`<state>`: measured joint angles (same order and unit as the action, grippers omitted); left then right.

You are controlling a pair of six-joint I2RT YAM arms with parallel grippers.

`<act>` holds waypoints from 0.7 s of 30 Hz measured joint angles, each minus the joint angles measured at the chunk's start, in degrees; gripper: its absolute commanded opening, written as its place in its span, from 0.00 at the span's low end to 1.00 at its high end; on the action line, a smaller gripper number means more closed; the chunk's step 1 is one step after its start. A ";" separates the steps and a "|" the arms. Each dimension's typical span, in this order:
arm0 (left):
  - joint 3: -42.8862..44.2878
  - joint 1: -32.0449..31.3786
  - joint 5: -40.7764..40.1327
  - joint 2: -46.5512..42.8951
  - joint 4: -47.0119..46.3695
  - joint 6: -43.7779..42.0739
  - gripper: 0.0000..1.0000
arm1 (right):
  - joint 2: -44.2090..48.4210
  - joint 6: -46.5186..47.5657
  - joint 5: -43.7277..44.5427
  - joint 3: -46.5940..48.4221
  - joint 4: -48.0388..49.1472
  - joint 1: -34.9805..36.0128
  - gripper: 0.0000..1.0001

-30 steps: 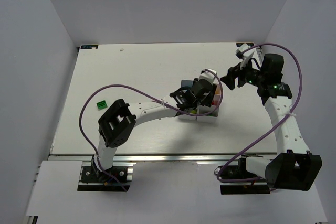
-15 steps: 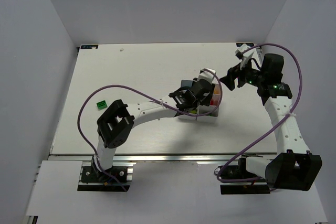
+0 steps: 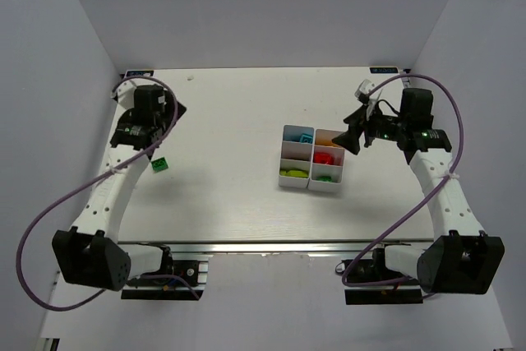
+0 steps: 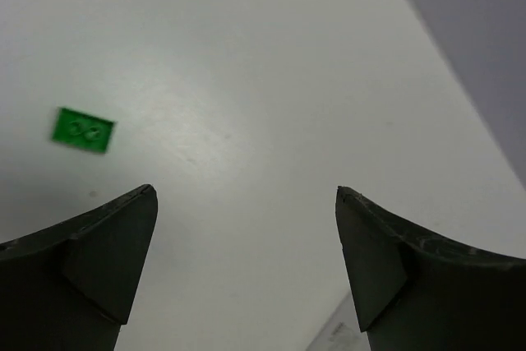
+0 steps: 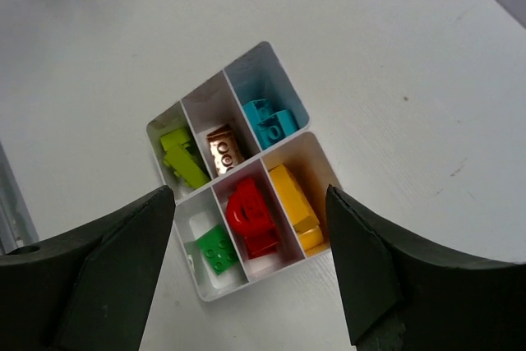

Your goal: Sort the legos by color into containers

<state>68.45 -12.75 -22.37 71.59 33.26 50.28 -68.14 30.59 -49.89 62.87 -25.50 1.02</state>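
My left hand [image 4: 246, 195], fingers apart and empty, is the closer one; the green brick [image 3: 160, 164] lies just near-side of it

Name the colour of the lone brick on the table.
The small studded plastic brick is green; left wrist view shows it best.

The green brick [image 4: 82, 130] lies on open table [image 3: 230, 121], approachable from every side; the left gripper [image 4: 246, 195], jaws spread, hangs near it, the containers [image 3: 311, 159] well apart

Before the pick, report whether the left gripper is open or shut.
Open: left gripper fingers stand wide apart with nothing between; green lego lies outside them.
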 measured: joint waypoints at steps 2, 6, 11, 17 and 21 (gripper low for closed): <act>0.07 5.70 2.49 1.44 5.22 -0.94 0.98 | -1.07 0.85 -0.22 0.02 -1.20 1.27 0.79; -2.27 13.75 8.57 9.51 11.93 0.04 0.98 | -3.34 2.23 -0.22 0.02 -3.13 3.10 0.79; -7.23 18.36 12.96 14.58 16.96 7.26 0.98 | -4.15 3.02 -0.20 0.02 -4.22 3.72 0.79; -7.45 21.75 16.41 18.75 13.84 15.47 0.94 | -4.24 3.23 -0.20 0.02 -4.50 4.04 0.79; -7.13 23.93 17.33 23.80 11.28 18.82 0.93 | -4.24 3.67 -0.20 0.00 -4.57 4.04 0.79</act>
<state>61.32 11.18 -5.04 95.39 44.53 69.10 -72.38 34.26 -50.09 62.87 -30.06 5.06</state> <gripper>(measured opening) 0.939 0.788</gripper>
